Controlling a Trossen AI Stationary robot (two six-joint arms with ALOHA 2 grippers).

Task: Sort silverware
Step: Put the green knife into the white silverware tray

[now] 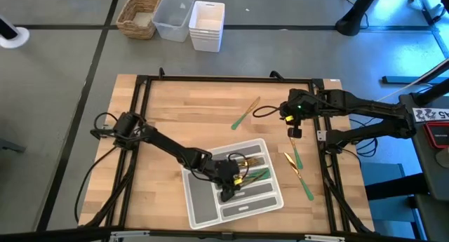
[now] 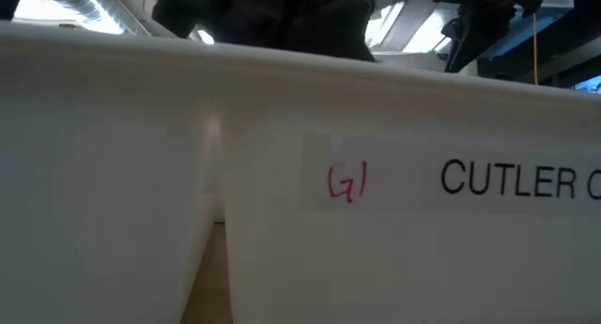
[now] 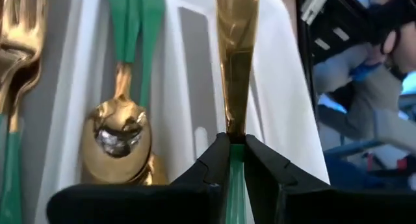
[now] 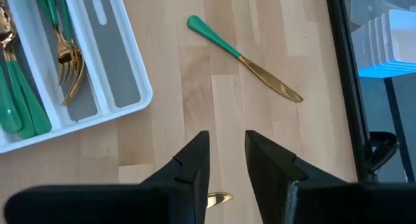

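The grey compartmented tray (image 1: 203, 201) lies on the wooden table near its front edge. Gold forks (image 3: 18, 42) and gold spoons (image 3: 121, 134) with green handles lie in its compartments. My left gripper (image 1: 233, 181) is over the tray, shut on a gold-bladed knife (image 3: 236, 62). My right gripper (image 1: 295, 128) hangs open above the table's right part, touching nothing. On the bare wood lie a loose knife (image 4: 244, 58) behind the tray and two more pieces of silverware (image 1: 295, 158) to the right of the tray. My left gripper pinches the knife between its two fingers where the green handle meets the gold blade (image 3: 235, 141). The knife runs on along the line of the fingers, blade pointing away from them, over a tray divider (image 3: 195, 120). Whether it rests on the tray I cannot tell.
A black frame (image 1: 144, 95) rims the table. Beyond the far edge, on the floor, stand a wicker basket (image 1: 138, 16), a clear bin (image 1: 173, 16) and a white bin (image 1: 208, 26). The tray's white wall (image 2: 282, 174) fills the low view. A person sits beyond the table (image 3: 370, 68).
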